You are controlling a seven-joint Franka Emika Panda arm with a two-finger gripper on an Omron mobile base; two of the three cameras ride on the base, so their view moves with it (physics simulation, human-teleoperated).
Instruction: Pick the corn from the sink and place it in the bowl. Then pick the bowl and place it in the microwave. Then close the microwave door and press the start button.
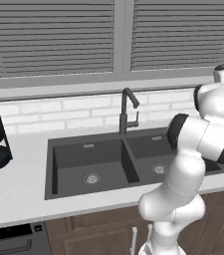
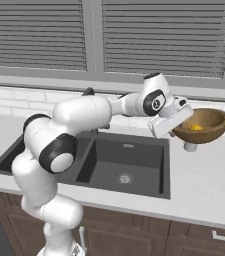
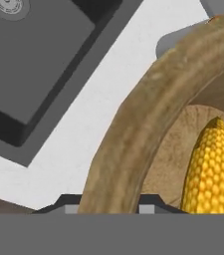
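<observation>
- The tool (image 2: 180,126) gripped the near rim of the bowl (image 2: 204,125), one finger (image 3: 68,205) outside the wall and the other inside it, as the hand view showed from close above the rim.
- The corn (image 3: 210,169) lay inside the bowl, on its floor, just beside the gripped rim; in the right base view it was a yellow spot low in the hollow.
- The bowl hung above the white table (image 2: 204,180), to the right of the sink (image 2: 129,160), lifted clear of the surface and tilted a little toward the arm. A small pale object (image 2: 190,146) sat on the table directly beneath it; what it was could not be told.
- Both sink basins lay bare, the faucet (image 1: 127,112) standing behind them against the tiled wall (image 1: 58,114).
- Judged from this, the corn step looked done and the carry to the microwave was in hand.
- The risk lay in the grip: a pinch on one side of a wide bowl leaves its weight hanging off the fingers, so a fast swing or a sharp wrist turn could let the bowl pivot or slip.
- More tilt could roll the corn over the low wall.
- A low pass could clip the object beneath.
</observation>
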